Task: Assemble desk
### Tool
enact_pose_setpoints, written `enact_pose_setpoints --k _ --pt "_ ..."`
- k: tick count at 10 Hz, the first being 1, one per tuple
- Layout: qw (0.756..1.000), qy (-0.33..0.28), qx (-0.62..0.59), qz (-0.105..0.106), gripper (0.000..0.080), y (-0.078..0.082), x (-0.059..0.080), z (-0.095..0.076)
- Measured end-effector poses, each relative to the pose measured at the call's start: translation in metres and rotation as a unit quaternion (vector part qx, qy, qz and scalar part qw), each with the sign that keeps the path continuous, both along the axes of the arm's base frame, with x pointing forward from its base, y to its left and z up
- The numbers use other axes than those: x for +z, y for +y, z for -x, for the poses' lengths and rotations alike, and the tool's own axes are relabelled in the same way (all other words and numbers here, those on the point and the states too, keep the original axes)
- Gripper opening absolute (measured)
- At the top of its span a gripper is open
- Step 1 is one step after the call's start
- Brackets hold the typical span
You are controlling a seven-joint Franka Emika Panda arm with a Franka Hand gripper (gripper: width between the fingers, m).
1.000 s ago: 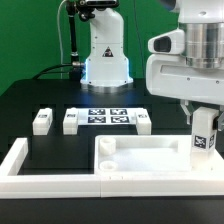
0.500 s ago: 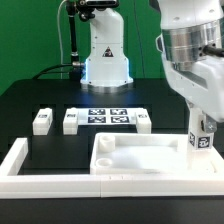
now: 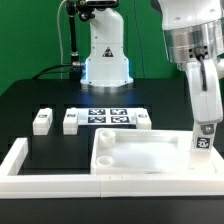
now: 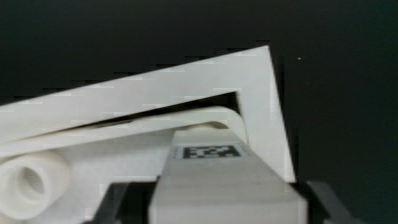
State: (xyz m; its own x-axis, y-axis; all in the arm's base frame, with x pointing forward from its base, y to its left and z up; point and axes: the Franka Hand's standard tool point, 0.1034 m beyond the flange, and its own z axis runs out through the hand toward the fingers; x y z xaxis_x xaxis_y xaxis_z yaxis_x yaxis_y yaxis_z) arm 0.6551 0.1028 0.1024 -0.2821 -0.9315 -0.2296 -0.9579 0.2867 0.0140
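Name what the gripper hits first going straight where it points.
The gripper, shut on a short white block leg, would likely press it into the white tray-like desk top, near its corner; depth unclear.

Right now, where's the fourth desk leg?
On the exterior view's right, the leg stands upright, clamped in the gripper, at the front right corner of the desk top, apart from the three on the table.

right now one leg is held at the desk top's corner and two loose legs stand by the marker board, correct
No: three loose legs stand by the marker board, not two, as the exterior view shows. The held leg is at a corner of the desk top.
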Motion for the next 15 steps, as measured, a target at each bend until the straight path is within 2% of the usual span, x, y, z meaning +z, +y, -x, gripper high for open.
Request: enact_pose_setpoints --k 2,3,8,9,10,11,13,15 --pt "1.000 -0.001 0.007 0.001 0.0538 0.000 -0.001 0.000" --pt "1.000 -0.001 0.007 0.001 0.0614 0.000 -0.001 0.001" --pt "1.000 0.000 0.009 0.001 0.0649 0.000 -0.002 0.001" --pt "0.998 -0.010 0.058 0.009 0.0649 -0.001 -0.003 0.001" --pt "0.991 -0.023 0.131 0.020 0.0649 0.001 -0.003 0.002" --pt "0.988 -0.022 0.153 0.018 0.0649 0.005 -0.001 0.003" --pt "0.958 -0.049 0.280 0.035 0.0649 0.011 0.007 0.001" --pt "0.940 -0.059 0.335 0.037 0.0649 0.009 0.005 0.001"
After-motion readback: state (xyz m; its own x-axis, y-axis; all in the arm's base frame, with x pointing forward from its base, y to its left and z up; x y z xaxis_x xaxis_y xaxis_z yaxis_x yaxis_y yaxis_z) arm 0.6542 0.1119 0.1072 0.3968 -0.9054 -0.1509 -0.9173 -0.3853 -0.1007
